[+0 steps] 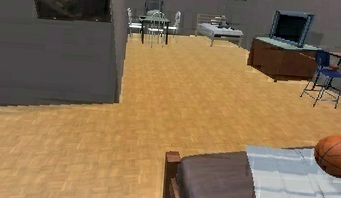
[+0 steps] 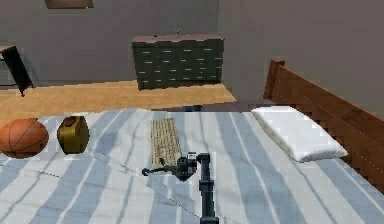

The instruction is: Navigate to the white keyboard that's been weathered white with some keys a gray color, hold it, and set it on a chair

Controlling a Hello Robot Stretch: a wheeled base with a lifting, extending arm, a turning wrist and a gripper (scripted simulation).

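One gripper (image 2: 155, 171) sits at the keyboard (image 2: 165, 138) on the bed (image 2: 100, 185); whether it holds anything cannot be told

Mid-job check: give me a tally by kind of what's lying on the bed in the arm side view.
Basketball: 1
Brown-gold rounded object: 1
Keyboard: 1
Pillow: 1
Total: 4
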